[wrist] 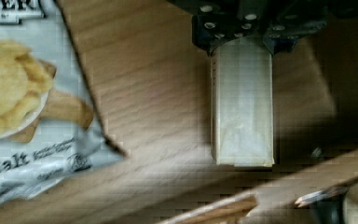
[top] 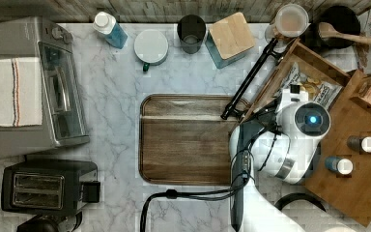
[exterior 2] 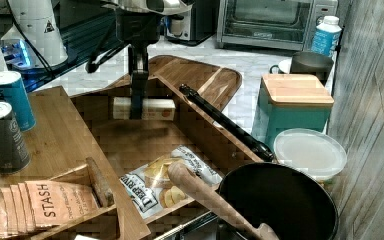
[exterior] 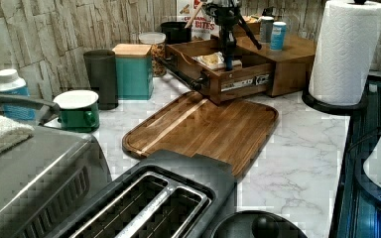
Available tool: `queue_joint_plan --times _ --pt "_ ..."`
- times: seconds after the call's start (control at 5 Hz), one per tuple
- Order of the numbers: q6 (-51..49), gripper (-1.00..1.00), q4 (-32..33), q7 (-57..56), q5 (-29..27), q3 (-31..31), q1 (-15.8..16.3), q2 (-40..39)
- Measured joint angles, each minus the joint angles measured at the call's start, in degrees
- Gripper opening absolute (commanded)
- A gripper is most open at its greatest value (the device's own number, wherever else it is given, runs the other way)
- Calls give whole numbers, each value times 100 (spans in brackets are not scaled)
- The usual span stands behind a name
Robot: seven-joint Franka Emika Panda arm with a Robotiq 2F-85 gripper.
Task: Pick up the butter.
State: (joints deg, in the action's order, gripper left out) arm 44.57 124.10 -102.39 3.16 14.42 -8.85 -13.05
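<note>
The butter (wrist: 242,107) is a slim pale beige stick held just above the floor of the open wooden drawer (exterior 2: 115,145). In the right view the butter (exterior 2: 156,108) is crosswise near the drawer's front wall. My gripper (wrist: 242,39) comes straight down over the middle of it, and its two dark fingers press against the stick's long sides. One finger (exterior 2: 137,95) stands in front of the butter in the right view. In the left view the gripper (exterior: 227,62) reaches down into the drawer.
A silvery chip bag (exterior 2: 170,182) lies further back in the drawer, apart from the butter. A wooden tray (top: 188,140) sits on the marble counter beside the drawer. Two cans (exterior 2: 5,125) stand on the wooden box top, and a black pot (exterior 2: 280,205) holds a wooden spoon.
</note>
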Motion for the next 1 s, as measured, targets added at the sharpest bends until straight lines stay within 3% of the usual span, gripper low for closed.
queue_joint_plan --times 0.4,0.6,1.0 --pt "-778 -100 -727 0 253 98 52 -19" --pt "-1747 -100 -1141 638 263 90 43 30" --pt "-2014 -100 -806 3547 215 -161 188 1076"
